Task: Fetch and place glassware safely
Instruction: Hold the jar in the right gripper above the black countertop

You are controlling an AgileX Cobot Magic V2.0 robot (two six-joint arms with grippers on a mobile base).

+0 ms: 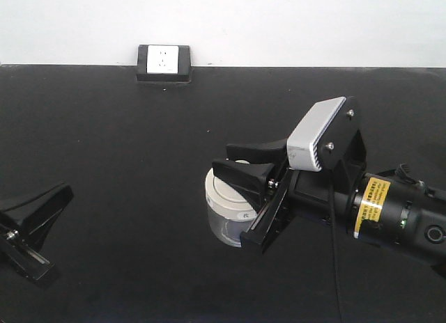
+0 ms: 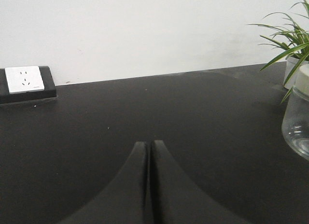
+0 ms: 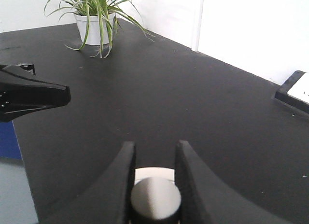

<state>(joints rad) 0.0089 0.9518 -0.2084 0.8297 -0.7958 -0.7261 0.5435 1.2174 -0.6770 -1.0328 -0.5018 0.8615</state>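
Observation:
The glass jar (image 1: 226,222) stands at the table's middle, squat and clear, with a cream-white lid (image 1: 221,194). My right gripper (image 1: 223,158) reaches in from the right, and its jaws are closed on the lid's small knob (image 3: 155,200). In the right wrist view the knob fills the gap between the fingers (image 3: 125,156), with the lid (image 3: 153,173) below it. I cannot tell whether the jar rests on the table or hangs just above it. The jar also shows at the right edge of the left wrist view (image 2: 297,122). My left gripper (image 1: 66,191) is shut and empty at the front left (image 2: 148,144).
The table (image 1: 139,142) is black. A white wall socket in a black frame (image 1: 164,61) sits at its back edge. A potted spider plant (image 3: 96,16) stands at the far right corner, behind the jar in the left wrist view (image 2: 294,45).

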